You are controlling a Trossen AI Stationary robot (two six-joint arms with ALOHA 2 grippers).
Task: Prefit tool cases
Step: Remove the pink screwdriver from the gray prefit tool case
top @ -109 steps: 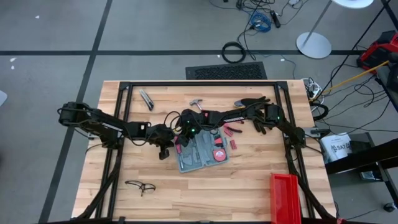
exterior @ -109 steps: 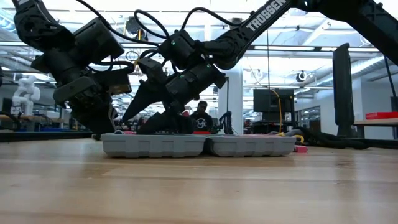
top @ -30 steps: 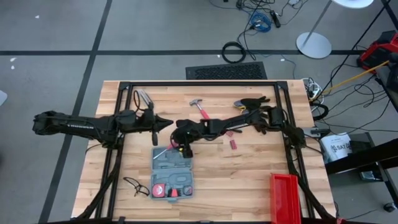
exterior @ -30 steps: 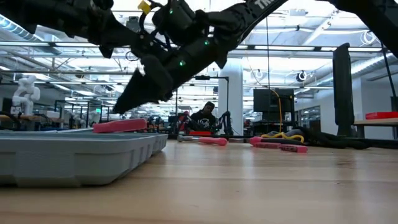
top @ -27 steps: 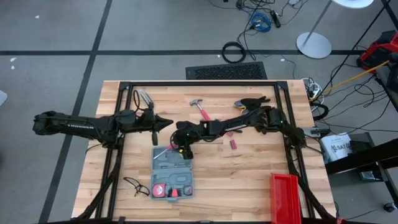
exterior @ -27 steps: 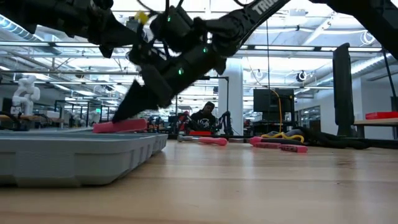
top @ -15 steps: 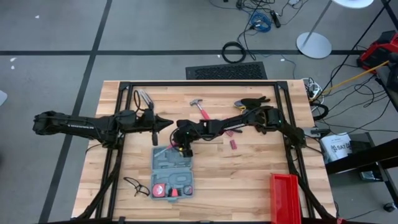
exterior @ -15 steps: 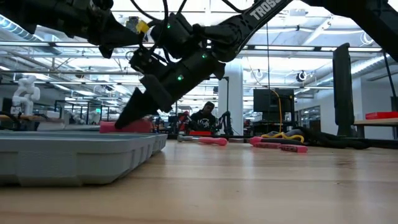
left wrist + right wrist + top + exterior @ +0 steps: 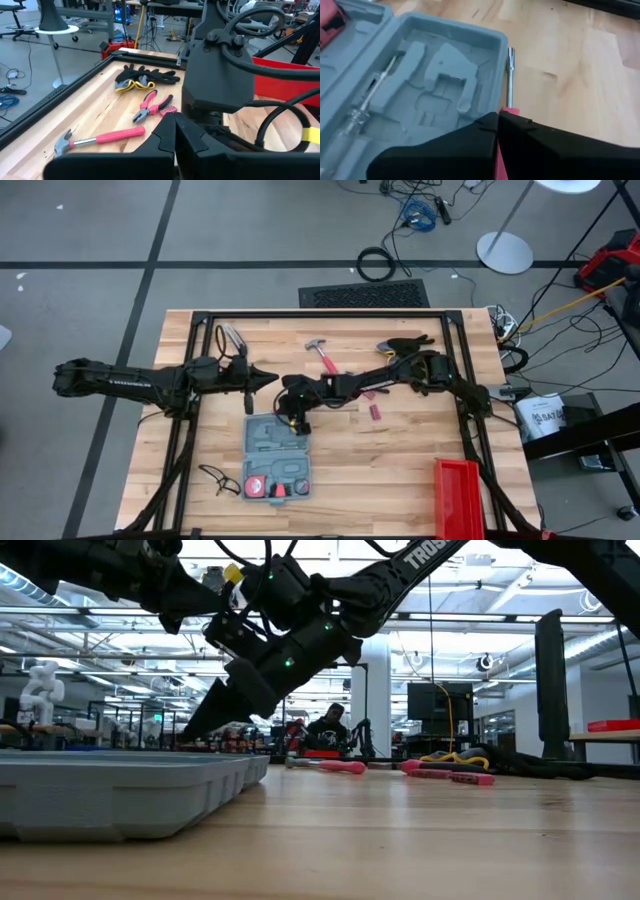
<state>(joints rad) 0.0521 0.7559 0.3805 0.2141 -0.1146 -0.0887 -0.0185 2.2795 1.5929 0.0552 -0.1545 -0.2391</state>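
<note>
The grey tool case (image 9: 276, 460) lies open on the table, moulded tray up (image 9: 435, 85), with a clear-handled screwdriver (image 9: 362, 107) and a red tape measure (image 9: 258, 483) in it. Just beyond its far rim lies a red-handled driver with a bare steel shaft (image 9: 510, 75). My right gripper (image 9: 291, 423) reaches in from the right, slanting down over that rim, and is shut on nothing, just above the driver. My left gripper (image 9: 272, 377) is shut on nothing and hangs above the table, left of the right arm. My right gripper has its two fingers shut together above the driver's red handle (image 9: 509, 110). The fingers slant down from the table's right side and lie along the tool. The steel shaft sticks out past the fingertips beside the case's far rim. Whether it rests on the wood I cannot tell.
At the back lie a pink-handled hammer (image 9: 322, 356), black gloves (image 9: 405, 342), pink pliers (image 9: 152, 105) and a grey metal tool (image 9: 232, 338). A small pink piece (image 9: 376, 411) lies right of the arm. A red bin (image 9: 458, 495) stands near right, glasses (image 9: 222, 480) near left.
My right gripper has shut above the red handle at the case's far rim. The handle, plain above the rim in the low view before, shifted slightly and is now hidden by the fingers.
</note>
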